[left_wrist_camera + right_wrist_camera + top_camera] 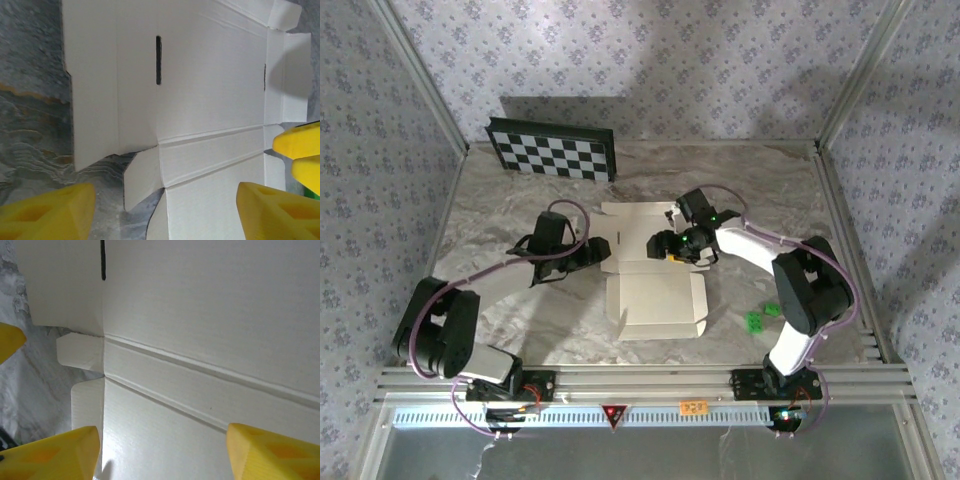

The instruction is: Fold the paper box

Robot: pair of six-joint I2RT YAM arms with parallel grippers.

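Note:
The paper box lies flat and unfolded on the marble table, a white die-cut sheet with flaps and narrow slots. My left gripper hovers at the sheet's left edge. In the left wrist view its yellow jaws stand wide apart over a side flap and the creased band of the paper box, gripping nothing. My right gripper is over the sheet's right-middle part. Its jaws are open above the double crease of the paper box, with a small flap to the left.
A black-and-white checkerboard panel leans at the back left. Small green pieces lie on the table to the right of the sheet. Metal frame posts and patterned walls close in the table; a rail runs along the near edge.

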